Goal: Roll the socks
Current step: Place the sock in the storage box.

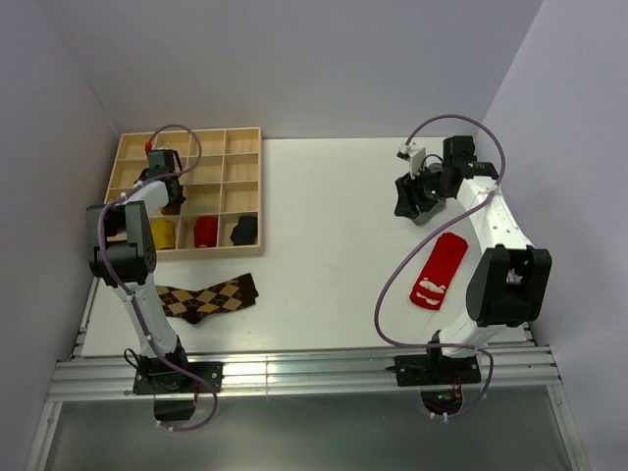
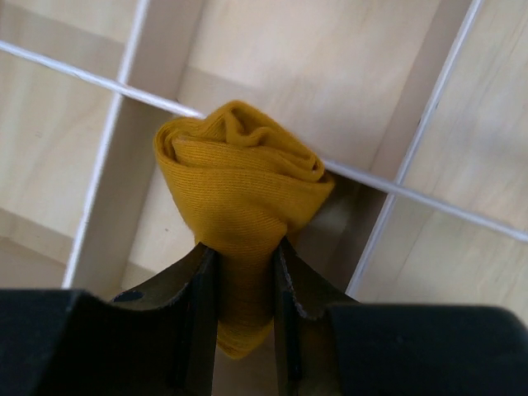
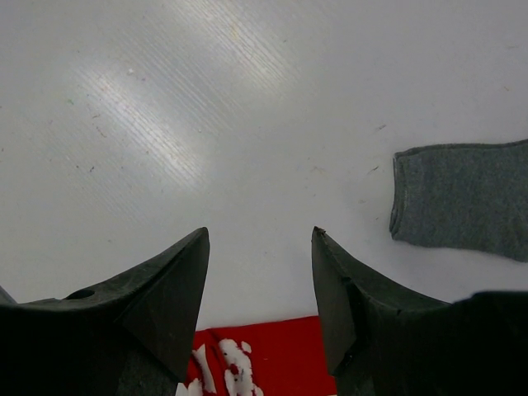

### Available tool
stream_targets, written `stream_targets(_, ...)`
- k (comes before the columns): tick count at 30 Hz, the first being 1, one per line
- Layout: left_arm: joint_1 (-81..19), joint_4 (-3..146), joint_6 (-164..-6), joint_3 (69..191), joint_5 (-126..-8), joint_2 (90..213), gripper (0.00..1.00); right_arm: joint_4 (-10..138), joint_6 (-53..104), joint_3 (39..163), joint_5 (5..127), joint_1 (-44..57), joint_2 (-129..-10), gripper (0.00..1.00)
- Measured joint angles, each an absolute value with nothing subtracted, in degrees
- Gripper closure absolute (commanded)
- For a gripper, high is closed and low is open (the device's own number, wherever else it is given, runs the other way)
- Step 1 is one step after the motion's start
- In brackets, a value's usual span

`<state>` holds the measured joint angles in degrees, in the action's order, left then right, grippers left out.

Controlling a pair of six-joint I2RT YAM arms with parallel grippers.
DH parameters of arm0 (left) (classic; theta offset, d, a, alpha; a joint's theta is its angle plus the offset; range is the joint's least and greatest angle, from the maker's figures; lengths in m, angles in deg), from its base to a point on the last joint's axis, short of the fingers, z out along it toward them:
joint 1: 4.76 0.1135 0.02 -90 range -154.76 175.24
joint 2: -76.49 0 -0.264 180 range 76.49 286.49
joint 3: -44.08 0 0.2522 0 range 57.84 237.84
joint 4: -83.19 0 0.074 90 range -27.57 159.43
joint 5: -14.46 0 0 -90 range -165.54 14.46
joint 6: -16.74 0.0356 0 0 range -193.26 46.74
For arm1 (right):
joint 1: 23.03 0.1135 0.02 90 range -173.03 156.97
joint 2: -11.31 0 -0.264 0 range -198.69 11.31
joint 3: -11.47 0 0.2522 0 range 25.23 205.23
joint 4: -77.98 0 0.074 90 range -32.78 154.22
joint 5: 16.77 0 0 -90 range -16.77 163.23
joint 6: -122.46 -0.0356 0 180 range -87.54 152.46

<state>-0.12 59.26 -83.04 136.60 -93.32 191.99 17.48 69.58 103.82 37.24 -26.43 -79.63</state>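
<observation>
In the left wrist view my left gripper (image 2: 243, 264) is shut on a rolled mustard-orange sock (image 2: 239, 173), held over the dividers of the wooden tray (image 2: 396, 99). From above, the left gripper (image 1: 169, 191) hangs over that tray's left side. A brown-tan argyle sock (image 1: 208, 297) lies flat in front of the tray. A red sock with white marks (image 1: 440, 270) lies flat at the right. My right gripper (image 1: 417, 196) hovers open beyond it with nothing between its fingers. The right wrist view shows the red sock's end (image 3: 272, 359) below the right gripper (image 3: 260, 239) and a grey sock (image 3: 462, 202) to the right.
The wooden tray (image 1: 245, 137) at the back left has many compartments. Its front row holds a yellow bundle (image 1: 162, 233), a red bundle (image 1: 205, 232) and a black bundle (image 1: 243, 230). White tabletop (image 1: 324, 226) lies between the arms.
</observation>
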Motion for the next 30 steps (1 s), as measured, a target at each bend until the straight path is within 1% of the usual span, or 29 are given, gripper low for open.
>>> stream_targets(8,1.30,53.77,-83.68,139.14,-87.53,192.78,1.00,17.55,69.69,103.29,37.29,-26.43,-79.63,0.40)
stream_targets(11,1.85,51.17,-84.44,141.56,-86.08,194.20,0.96,17.59,69.80,102.79,37.29,-26.43,-79.63,0.40)
stream_targets(14,2.79,49.49,-85.99,143.01,-84.29,194.92,0.87,17.57,69.84,102.27,37.40,-26.43,-79.63,0.40)
stream_targets(15,3.16,49.31,-86.58,143.16,-83.53,194.98,0.82,17.65,69.89,102.11,37.46,-26.43,-79.63,0.40)
stream_targets(17,3.86,49.20,-87.87,143.16,-82.08,194.98,0.77,17.70,70.02,101.76,37.62,-26.43,-79.63,0.40)
stream_targets(18,4.10,49.20,-88.35,143.16,-81.54,194.98,0.72,17.70,70.04,101.59,37.75,-26.43,-79.63,0.40)
stream_targets(20,4.40,49.16,-89.34,143.16,-80.99,194.96,0.67,17.70,70.06,101.50,37.88,-26.43,-79.63,0.40)
stream_targets(21,4.43,49.16,-89.60,143.16,-80.90,194.94,0.60,17.70,70.06,101.50,37.88,-26.43,-79.63,0.40)
stream_targets(23,4.54,49.03,-90.39,143.14,-80.95,194.83,0.57,17.74,70.06,101.41,37.90,-26.43,-79.63,0.40)
stream_targets(24,4.56,48.96,-90.82,143.09,-80.97,194.81,0.53,17.74,70.06,101.37,37.92,-26.43,-79.63,0.40)
stream_targets(28,4.58,47.74,-92.09,142.61,-81.10,193.83,0.48,17.81,70.04,101.33,38.16,-26.43,-79.63,0.40)
stream_targets(29,4.58,47.28,-92.40,142.35,-81.12,193.45,0.42,17.89,70.04,101.33,38.25,-26.43,-79.63,0.40)
stream_targets(30,4.58,46.80,-92.51,142.13,-81.23,193.11,0.40,17.94,70.02,101.33,38.32,-26.43,-79.63,0.40)
